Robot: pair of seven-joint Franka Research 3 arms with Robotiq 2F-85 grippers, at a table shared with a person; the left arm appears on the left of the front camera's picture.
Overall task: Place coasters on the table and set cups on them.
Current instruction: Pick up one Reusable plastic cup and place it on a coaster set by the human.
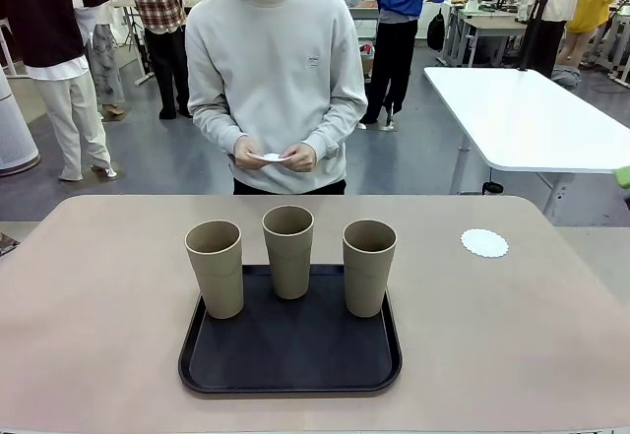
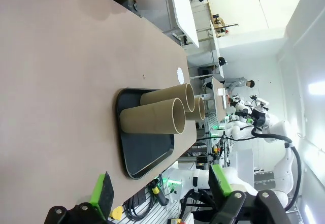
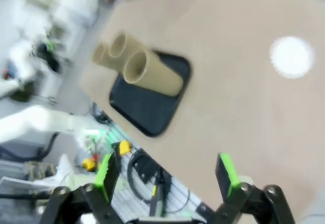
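Note:
Three tan cups stand upright on a black tray [image 1: 290, 355] on the beige table [image 1: 98, 286]: the left cup [image 1: 215, 267], the middle cup [image 1: 288, 250] and the right cup [image 1: 368, 267]. One white lacy coaster [image 1: 484, 243] lies flat on the table, right of the tray. At the far side a person holds more white coasters [image 1: 270, 156] in both hands. My left gripper [image 2: 160, 186] is open above the table's near side, well short of the cups [image 2: 152, 117]. My right gripper [image 3: 166, 176] is also open, in the air near the coaster [image 3: 291, 56]; this view is blurred.
A white table [image 1: 522, 109] stands behind, to the right. Other people walk about in the background. Bare tabletop lies left of the tray and around the coaster. The tray [image 2: 147, 153] [image 3: 147, 107] sits close to the table's near edge.

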